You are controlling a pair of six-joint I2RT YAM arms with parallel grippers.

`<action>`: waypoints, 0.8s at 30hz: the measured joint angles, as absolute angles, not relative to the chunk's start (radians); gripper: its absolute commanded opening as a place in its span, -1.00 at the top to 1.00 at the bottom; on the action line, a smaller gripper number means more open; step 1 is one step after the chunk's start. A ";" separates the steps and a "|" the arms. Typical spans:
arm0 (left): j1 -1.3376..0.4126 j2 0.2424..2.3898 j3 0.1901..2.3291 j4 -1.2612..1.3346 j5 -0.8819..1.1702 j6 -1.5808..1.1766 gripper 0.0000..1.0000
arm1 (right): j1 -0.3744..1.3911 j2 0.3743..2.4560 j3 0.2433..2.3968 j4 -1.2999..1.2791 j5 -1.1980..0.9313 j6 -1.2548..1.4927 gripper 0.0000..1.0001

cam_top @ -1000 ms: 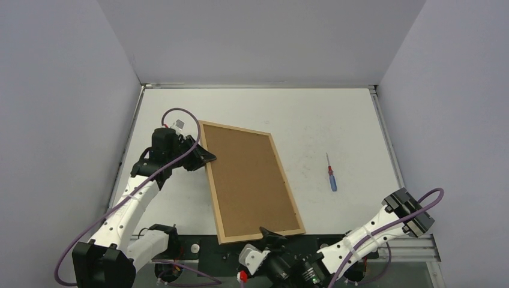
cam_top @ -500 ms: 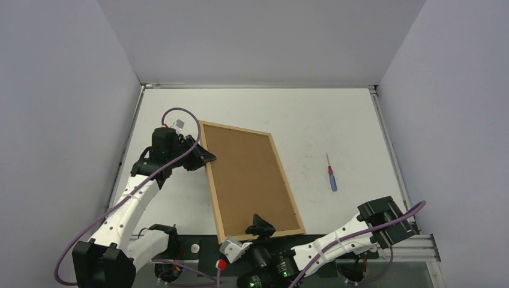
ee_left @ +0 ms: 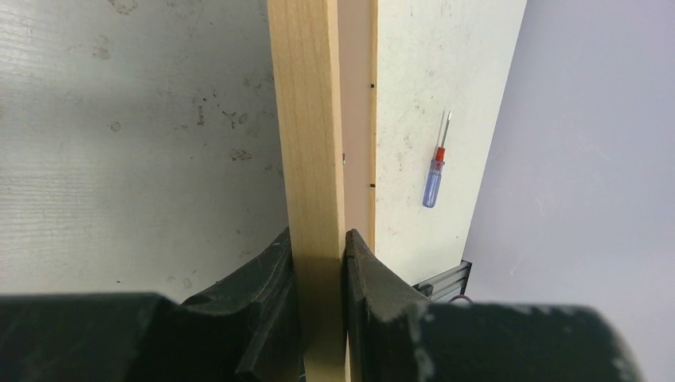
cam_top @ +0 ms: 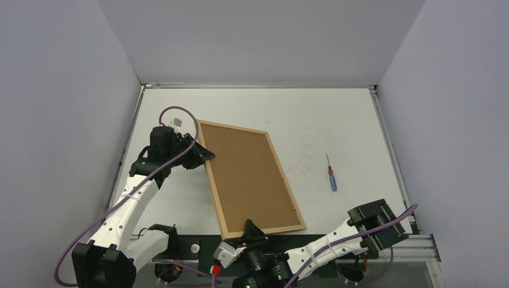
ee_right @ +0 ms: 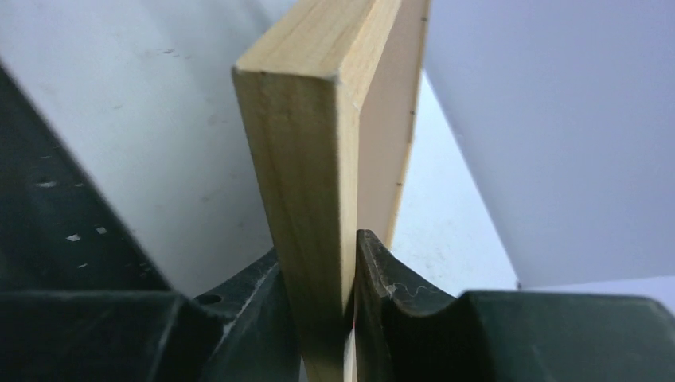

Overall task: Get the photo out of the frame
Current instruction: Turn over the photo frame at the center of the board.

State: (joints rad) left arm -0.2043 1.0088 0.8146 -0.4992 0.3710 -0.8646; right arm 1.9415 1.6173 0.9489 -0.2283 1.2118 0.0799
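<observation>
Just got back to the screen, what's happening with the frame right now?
Both arms have hold of the frame, which is held back-side up above the table, brown backing panel in place. The left gripper is shut on its left moulding near the far corner; the right gripper is shut on the near short edge. The screwdriver lies apart to the right, and no photo is out yet.
</observation>
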 measured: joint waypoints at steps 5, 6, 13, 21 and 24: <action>-0.196 1.005 0.821 -0.499 0.363 -0.888 0.40 | 1.938 1.617 0.950 -0.240 1.267 0.067 1.00; -0.196 1.003 0.821 -0.499 0.362 -0.886 0.16 | 1.938 1.617 0.951 -0.240 1.269 0.070 1.00; -0.195 0.974 0.855 -0.533 0.359 -0.833 -0.94 | 1.922 1.574 0.958 -0.263 1.250 0.109 1.00; -0.185 0.839 0.951 -0.576 0.254 -0.811 -0.94 | 1.839 1.362 0.925 -0.224 1.206 0.157 1.00; -0.180 0.756 0.987 -0.584 0.204 -0.813 -0.95 | 1.805 1.281 0.888 -0.183 1.204 0.202 1.00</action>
State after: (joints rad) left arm -0.1802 0.7559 0.9874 -0.5842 0.2039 -0.8127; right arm 1.8046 1.2808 0.8879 -0.1833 1.2037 0.2016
